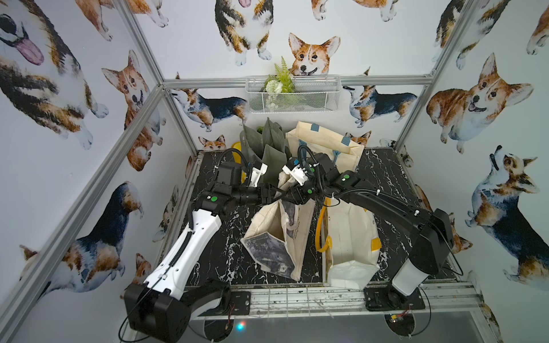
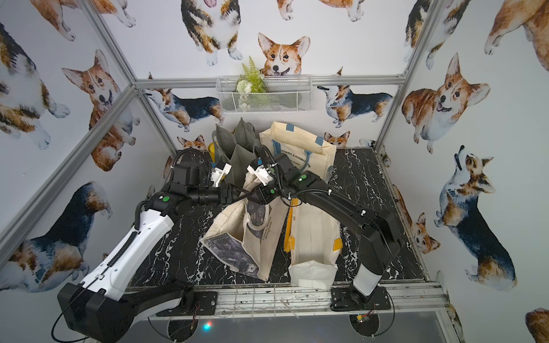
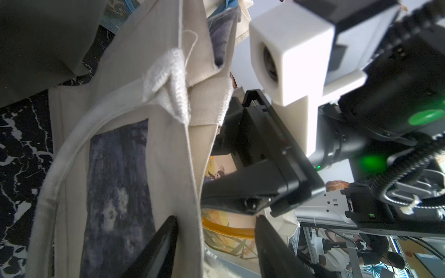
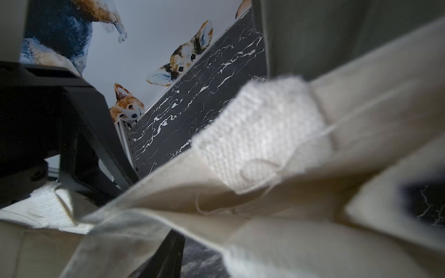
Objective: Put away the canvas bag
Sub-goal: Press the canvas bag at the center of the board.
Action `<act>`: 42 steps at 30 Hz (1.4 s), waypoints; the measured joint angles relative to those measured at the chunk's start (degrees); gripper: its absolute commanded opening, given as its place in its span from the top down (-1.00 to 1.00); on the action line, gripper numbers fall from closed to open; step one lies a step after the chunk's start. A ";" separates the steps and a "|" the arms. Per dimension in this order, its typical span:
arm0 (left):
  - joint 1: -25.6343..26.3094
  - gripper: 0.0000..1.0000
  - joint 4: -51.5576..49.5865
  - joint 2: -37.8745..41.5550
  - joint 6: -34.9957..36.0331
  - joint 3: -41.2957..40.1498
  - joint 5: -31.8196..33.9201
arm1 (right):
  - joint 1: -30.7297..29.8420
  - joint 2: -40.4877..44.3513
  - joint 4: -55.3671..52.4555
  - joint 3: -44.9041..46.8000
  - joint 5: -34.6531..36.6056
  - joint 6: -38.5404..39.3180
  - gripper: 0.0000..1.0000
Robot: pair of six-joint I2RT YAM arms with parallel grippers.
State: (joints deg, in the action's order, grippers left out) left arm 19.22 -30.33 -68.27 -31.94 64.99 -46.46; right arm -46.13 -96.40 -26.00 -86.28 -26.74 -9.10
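Two arms rise from a metal rail (image 1: pixel 297 300) at the near edge: the left arm (image 1: pixel 184 252) is white and black, the right arm (image 1: pixel 386 205) is black. Beyond the rail lies the table (image 1: pixel 225 255), black marble with white veins. On its middle the canvas bag (image 1: pixel 276 234), cream with a dark print, slopes up from the surface to where both tools meet at its top edge. Just beside it, on the right, a second cream bag (image 1: pixel 347 237) with yellow handles stands open. The left tool (image 3: pixel 216 219) stands wide, with a finger on either side of the bag's rim and no pinch on it. The right tool (image 3: pixel 215 154) pushes into the cloth at that rim, and I cannot tell whether it grips. Farther back, grey bags (image 1: pixel 270 142) and a cream bag with blue handles (image 1: pixel 323 139) stand by the back wall. Above them hangs a white wire basket (image 1: pixel 297 98) holding a fern (image 1: pixel 280 78). Corgi wallpaper (image 1: pixel 309 53) covers the walls.
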 measured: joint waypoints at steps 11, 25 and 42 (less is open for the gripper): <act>1.22 0.17 -7.30 -2.67 4.83 5.57 7.10 | -0.37 2.73 2.19 3.52 2.75 -1.25 0.08; 2.95 0.44 -10.47 -6.25 6.88 7.82 12.11 | -0.37 3.21 2.99 4.81 2.14 -1.25 0.09; 5.31 1.00 -18.38 -8.83 15.21 15.76 15.52 | 11.37 9.20 -2.38 5.03 -1.68 7.54 -0.14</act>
State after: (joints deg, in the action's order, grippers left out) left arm 24.53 -48.71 -77.10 -16.73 80.75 -30.94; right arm -34.76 -87.20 -28.38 -81.25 -28.42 -1.56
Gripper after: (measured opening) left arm 0.068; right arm 0.549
